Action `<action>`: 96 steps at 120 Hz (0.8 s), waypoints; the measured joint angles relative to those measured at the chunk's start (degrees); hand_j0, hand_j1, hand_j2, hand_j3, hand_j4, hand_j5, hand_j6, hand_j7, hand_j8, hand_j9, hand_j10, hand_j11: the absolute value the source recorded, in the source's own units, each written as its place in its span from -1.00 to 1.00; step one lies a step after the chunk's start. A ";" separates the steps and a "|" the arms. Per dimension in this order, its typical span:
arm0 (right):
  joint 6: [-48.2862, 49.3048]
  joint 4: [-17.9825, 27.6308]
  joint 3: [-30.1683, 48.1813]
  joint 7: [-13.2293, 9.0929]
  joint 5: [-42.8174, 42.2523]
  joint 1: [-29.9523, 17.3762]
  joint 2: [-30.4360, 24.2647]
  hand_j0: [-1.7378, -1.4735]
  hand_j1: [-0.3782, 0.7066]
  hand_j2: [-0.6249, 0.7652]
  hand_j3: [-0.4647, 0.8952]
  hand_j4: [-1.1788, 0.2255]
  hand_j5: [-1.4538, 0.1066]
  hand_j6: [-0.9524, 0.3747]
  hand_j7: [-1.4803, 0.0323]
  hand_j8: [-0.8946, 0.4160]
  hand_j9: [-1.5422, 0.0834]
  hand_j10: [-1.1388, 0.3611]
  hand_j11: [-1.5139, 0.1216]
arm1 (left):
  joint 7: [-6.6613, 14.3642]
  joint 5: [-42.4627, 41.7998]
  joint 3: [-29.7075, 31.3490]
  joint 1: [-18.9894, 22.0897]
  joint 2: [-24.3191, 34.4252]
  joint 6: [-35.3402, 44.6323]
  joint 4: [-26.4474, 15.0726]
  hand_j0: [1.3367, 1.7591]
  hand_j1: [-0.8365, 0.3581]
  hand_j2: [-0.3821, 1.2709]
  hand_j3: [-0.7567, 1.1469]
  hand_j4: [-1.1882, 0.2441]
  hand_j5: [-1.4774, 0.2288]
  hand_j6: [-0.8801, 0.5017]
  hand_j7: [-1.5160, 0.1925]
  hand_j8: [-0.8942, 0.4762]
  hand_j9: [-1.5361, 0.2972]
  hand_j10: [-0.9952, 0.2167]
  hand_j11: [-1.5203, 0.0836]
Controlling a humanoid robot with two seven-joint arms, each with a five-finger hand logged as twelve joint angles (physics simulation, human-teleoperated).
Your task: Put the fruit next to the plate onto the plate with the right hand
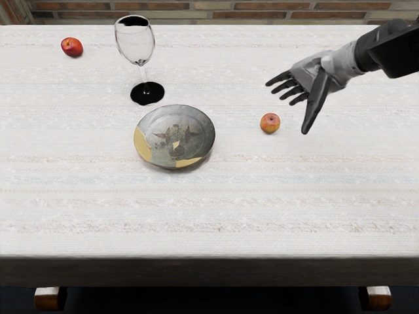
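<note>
A long pale, whitish desk (209,209) with a faint woven grain fills most of the head view, with a strip of red-brown brick wall (196,6) behind its far edge. Near the middle lies a round grey ceramic plate (196,127), shallow, with yellow patches along its left and lower rim and a dark mottled pattern at its centre; nothing sits on it. The small orange-red round fruit (270,122) rests on the desk to the right of the plate, near it but clearly apart from its rim. The dark grey, five-fingered right hand (308,82) comes in on its arm from the upper right edge and hangs beyond and to the right of the fruit, not touching it. Its fingers are spread wide and hold nothing, four pointing left and the thumb reaching down toward the desk; it seems to be above the surface, though its height is hard to judge from this angle. Just behind the plate stands a clear, empty stemmed wine glass (135,42) on a black round foot, upright. A red round apple (72,46) lies far off at the desk's back left, well apart from the plate.
</note>
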 joint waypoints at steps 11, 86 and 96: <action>-1.78 0.05 -5.10 0.00 -0.46 2.07 2.10 -0.40 -0.95 -0.10 -0.32 0.68 0.86 0.43 0.96 0.36 0.90 0.52 0.85 | 0.00 0.00 0.00 0.06 0.00 0.01 0.00 0.52 0.98 -0.54 -0.21 0.66 0.73 0.27 0.77 0.30 0.68 0.64 0.90; -43.52 21.87 -13.99 0.00 -24.06 1.51 2.65 -0.40 -0.95 -0.10 -0.32 0.68 0.86 0.43 0.96 0.36 0.90 0.52 0.85 | 0.00 0.00 0.00 -0.01 0.00 0.00 0.00 0.52 0.98 -0.54 -0.20 0.66 0.73 0.27 0.77 0.30 0.68 0.64 0.90; -49.34 24.78 -15.63 0.00 -26.19 0.47 2.72 -0.40 -0.95 -0.10 -0.32 0.68 0.86 0.43 0.96 0.36 0.90 0.52 0.85 | 0.00 0.00 0.00 -0.01 0.00 0.01 0.00 0.52 0.98 -0.54 -0.21 0.66 0.73 0.27 0.77 0.30 0.68 0.64 0.90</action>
